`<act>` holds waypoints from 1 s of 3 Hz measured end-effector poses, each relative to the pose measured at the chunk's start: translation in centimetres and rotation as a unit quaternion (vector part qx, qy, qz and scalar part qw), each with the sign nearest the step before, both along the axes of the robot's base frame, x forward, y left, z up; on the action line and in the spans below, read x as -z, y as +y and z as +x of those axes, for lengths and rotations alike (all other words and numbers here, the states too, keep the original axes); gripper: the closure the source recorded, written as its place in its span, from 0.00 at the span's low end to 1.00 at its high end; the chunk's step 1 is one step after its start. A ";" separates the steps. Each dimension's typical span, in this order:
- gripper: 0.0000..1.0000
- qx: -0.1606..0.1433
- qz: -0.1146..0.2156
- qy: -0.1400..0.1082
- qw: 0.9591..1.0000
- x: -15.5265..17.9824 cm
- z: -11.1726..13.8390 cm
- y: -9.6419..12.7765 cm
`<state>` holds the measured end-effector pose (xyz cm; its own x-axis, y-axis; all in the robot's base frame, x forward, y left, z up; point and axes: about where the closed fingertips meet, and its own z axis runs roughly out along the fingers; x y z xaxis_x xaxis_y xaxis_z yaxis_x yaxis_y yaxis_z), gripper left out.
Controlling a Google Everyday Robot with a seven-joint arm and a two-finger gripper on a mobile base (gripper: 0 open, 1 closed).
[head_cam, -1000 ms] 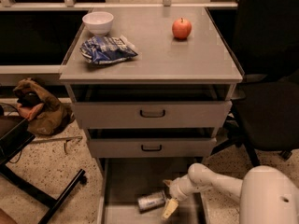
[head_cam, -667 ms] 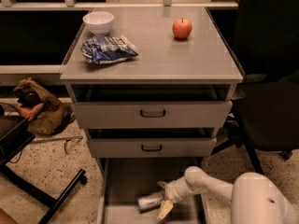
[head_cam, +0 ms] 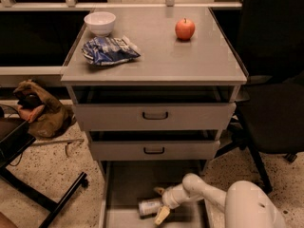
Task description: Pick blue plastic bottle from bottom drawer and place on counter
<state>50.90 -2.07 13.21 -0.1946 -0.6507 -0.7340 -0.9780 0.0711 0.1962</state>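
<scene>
One blue plastic bottle [head_cam: 150, 207] lies on its side on the floor of the pulled-out bottom drawer [head_cam: 126, 186]. The claw [head_cam: 160, 203] sits low in the drawer at the bottle's right end, fingers spread wide, one on either side of it; whether they touch it is unclear. The bench [head_cam: 156, 61] above carries a white bowl [head_cam: 99, 23], a snack bag [head_cam: 109, 50] and an apple [head_cam: 185, 29].

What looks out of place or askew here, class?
The blue plastic bottle lies tipped on its side in the open bottom drawer, the pincer open at its end. The snack bag on the counter is crumpled.
</scene>
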 end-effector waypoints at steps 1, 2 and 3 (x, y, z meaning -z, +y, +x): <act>0.00 0.009 -0.005 0.002 1.000 1.1 0.0 0.8; 0.19 0.010 -0.005 0.002 1.000 1.1 0.0 0.8; 0.42 0.010 -0.005 0.002 1.000 1.1 0.0 0.8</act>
